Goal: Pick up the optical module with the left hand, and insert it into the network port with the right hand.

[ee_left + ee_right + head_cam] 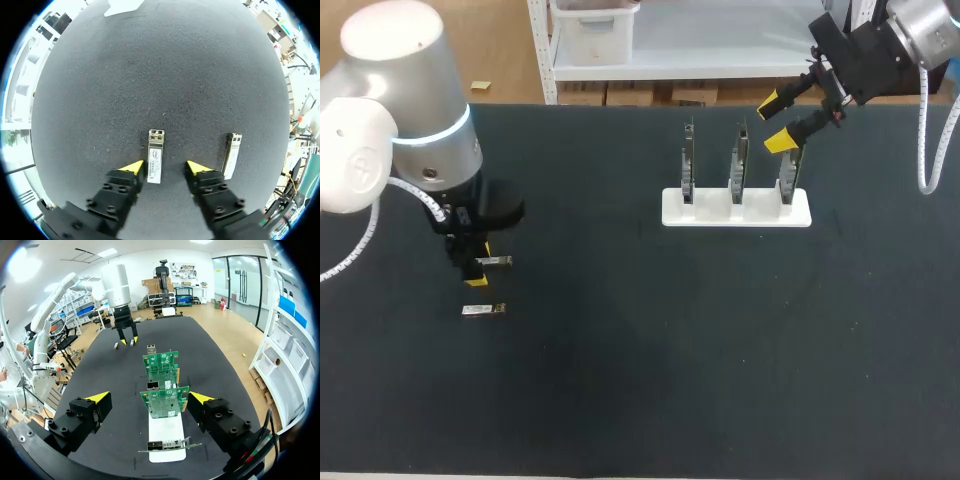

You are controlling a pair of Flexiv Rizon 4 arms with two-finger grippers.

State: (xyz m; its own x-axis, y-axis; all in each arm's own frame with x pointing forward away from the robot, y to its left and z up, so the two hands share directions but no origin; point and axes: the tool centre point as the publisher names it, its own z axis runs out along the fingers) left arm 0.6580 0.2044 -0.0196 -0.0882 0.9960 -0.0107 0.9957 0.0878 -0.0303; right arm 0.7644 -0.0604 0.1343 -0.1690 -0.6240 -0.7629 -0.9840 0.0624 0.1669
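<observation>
The counter [640,400] is dark charcoal, the optical module [155,157] silver with a white label, the boards [164,402] green on a white base [760,212].

An electronics lab, by the circuit boards [161,390] racked in a white holder [167,440] ahead of the right pincer [148,397].

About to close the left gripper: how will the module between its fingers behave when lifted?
The module looks like a small rigid metal bar, so it probably won't flex or crush. It lies flat with squared sides, so rolling seems unlikely. Its smooth casing may slip or twist between the left gripper's narrow tips if pinched off-centre.
</observation>
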